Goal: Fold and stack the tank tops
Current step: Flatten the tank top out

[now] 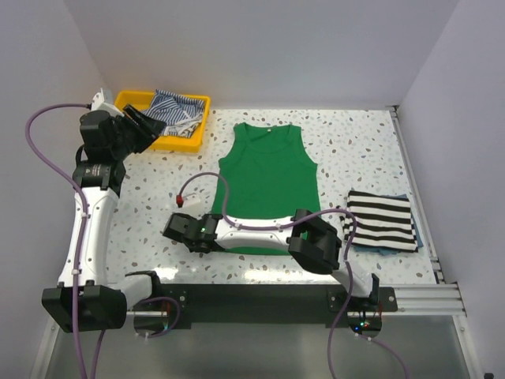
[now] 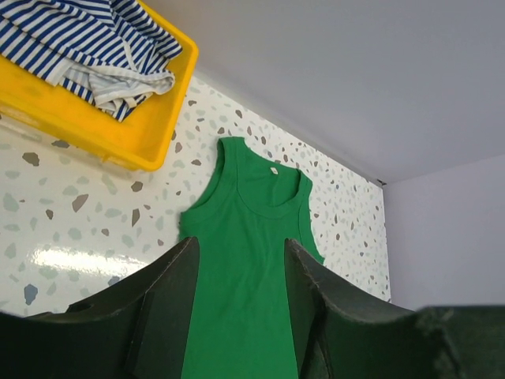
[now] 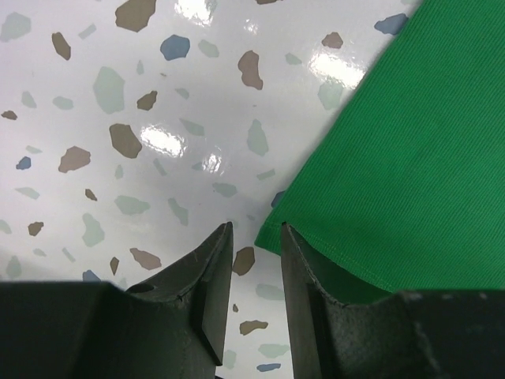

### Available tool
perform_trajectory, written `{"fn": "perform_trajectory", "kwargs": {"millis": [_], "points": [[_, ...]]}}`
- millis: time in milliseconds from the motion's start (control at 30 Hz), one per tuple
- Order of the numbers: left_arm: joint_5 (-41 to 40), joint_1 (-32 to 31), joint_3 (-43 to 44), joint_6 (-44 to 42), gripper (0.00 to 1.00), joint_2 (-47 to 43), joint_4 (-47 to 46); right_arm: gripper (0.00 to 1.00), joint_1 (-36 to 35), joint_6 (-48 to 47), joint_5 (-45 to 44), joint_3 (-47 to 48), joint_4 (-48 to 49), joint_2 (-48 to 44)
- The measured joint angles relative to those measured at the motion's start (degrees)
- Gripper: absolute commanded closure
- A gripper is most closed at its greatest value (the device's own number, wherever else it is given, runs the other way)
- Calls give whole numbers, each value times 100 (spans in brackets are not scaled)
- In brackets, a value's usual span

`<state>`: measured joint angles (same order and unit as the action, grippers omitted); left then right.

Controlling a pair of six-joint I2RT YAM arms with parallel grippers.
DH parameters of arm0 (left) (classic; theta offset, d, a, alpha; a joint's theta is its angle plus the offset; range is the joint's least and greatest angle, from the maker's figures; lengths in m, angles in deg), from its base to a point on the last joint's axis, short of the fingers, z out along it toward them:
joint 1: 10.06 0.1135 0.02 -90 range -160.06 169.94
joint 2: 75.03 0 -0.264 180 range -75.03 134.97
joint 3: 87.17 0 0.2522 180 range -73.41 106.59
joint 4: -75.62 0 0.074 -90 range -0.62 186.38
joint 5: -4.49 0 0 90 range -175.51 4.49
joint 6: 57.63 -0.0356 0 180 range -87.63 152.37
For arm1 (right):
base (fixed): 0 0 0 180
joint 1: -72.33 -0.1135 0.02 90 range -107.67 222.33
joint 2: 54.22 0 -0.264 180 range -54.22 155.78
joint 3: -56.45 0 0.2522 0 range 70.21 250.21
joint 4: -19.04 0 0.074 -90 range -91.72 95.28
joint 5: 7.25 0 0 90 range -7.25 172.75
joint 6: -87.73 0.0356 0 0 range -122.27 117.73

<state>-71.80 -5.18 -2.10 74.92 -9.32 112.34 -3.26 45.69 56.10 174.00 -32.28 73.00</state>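
The green tank top [image 1: 267, 175] lies flat in the middle of the table, neck away from me. My right gripper [image 1: 175, 229] is low at its near left corner. In the right wrist view its jaws [image 3: 256, 229] stand a narrow gap apart, open, with the green hem corner [image 3: 272, 233] at the gap beside the right finger. The black-and-white striped top [image 1: 381, 219] lies folded at the right, a blue edge showing beneath it. The blue-and-white striped top [image 1: 175, 106] is crumpled in the yellow tray [image 1: 130, 99]. My left gripper [image 1: 154, 126] hovers by the tray, open [image 2: 241, 245] and holding nothing.
The yellow tray [image 2: 87, 130] sits at the back left corner. A metal rail [image 1: 414, 189] runs along the table's right edge and white walls enclose the back and sides. My right arm [image 1: 260, 233] lies across the green top's lower hem.
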Motion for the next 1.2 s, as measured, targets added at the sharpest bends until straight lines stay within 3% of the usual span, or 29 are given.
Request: {"fn": "perform_trajectory", "kwargs": {"millis": [300, 533, 600, 733, 933, 1100, 1200], "points": [[173, 0, -525, 33, 49, 50, -240, 66, -129, 0, -96, 2, -120, 269], [236, -9, -1093, 33, 51, 153, -623, 99, -129, -35, -243, -39, -164, 326], [229, -59, -1360, 33, 52, 223, -741, 100, -129, -39, -262, -190, -63, 236], [127, -507, -1781, 28, 52, 570, -916, 100, -129, -61, -170, -1064, 334, -297], [68, -1502, -1915, 33, 52, 1469, -1261, 100, -125, -85, 293, -3040, 933, -1923], [-74, -1690, -1956, 35, 53, 2245, -1624, 100, -127, -4, 533, -4098, 1270, -3176], [-160, -1744, -1956, 35, 53, 2752, -1812, 100, -127, 52, 601, -4262, 1333, -3427]]}}
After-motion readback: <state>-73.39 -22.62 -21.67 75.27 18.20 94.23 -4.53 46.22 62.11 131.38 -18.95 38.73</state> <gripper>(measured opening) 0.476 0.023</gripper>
